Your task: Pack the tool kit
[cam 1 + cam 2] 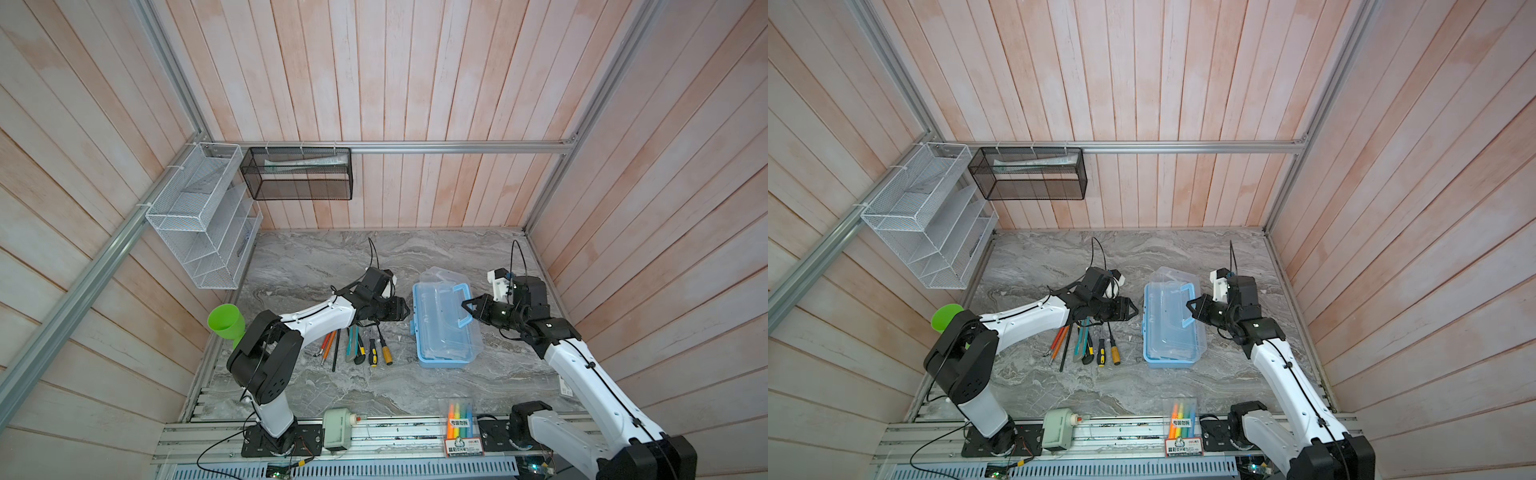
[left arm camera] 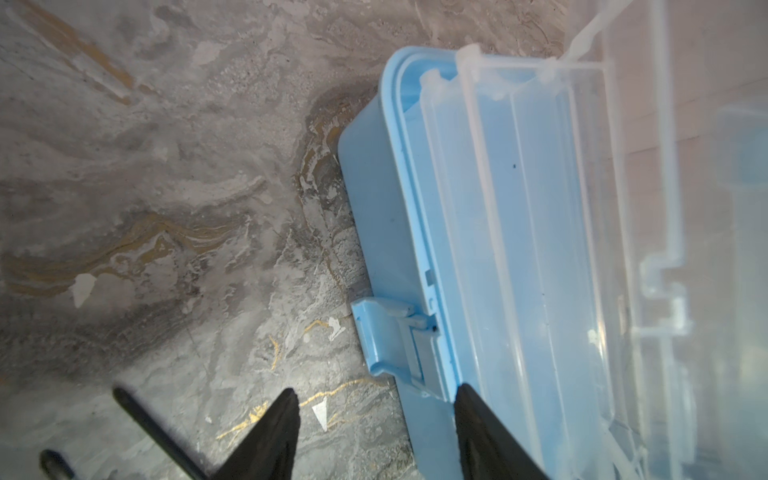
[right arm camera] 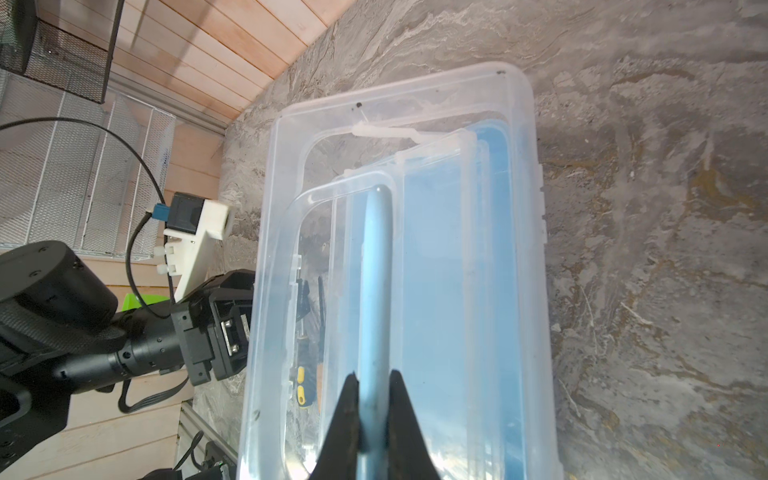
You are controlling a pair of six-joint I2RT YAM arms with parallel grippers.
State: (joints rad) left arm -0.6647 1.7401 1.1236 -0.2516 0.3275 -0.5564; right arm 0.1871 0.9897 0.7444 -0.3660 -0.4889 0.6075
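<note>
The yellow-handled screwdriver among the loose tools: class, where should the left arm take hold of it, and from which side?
Grip the yellow-handled screwdriver across its thick handle, coming straight down from above. It lies flat on the table, with other tools close on both sides, so a side approach would likely knock them. Fingers should straddle the handle crosswise.

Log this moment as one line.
right gripper: shut on handle, lid raised | left gripper: open, by case | tools: on table
</note>
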